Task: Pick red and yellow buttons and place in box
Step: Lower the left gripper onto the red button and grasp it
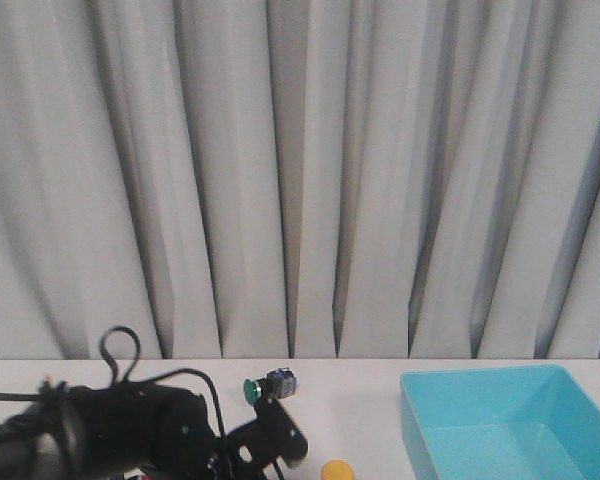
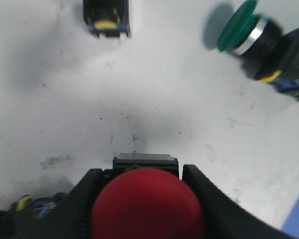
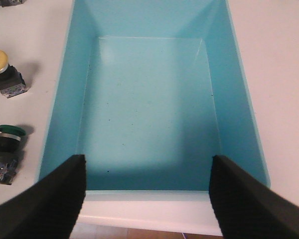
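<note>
- The step in hand looks like the pick of the red button: in the left wrist view its domed cap fills the bottom centre, sitting between the two dark fingers of the left gripper, which appear closed against it on both sides.
- The button is lifted a little off the desk.
- In the front view the left arm sits low at the lower left of the frame, and the red cap is hidden there.
- The yellow button lies at the bottom centre of the front view, not yet picked, between the left arm and the box.
- The box stands at the lower right of the front view, with nothing in it.
- The right gripper hangs over the box's near wall, fingers spread wide and holding nothing.
- Next move, as I judge it: raise the red button further and carry it rightward over the box wall before letting go.
- The green button lies just beyond the left gripper and should be left alone; the yellow button lies along the carry path, so a low pass could knock it.
- A small dark switch block sits at the upper left of the left wrist view, apart from the grasp.
</note>
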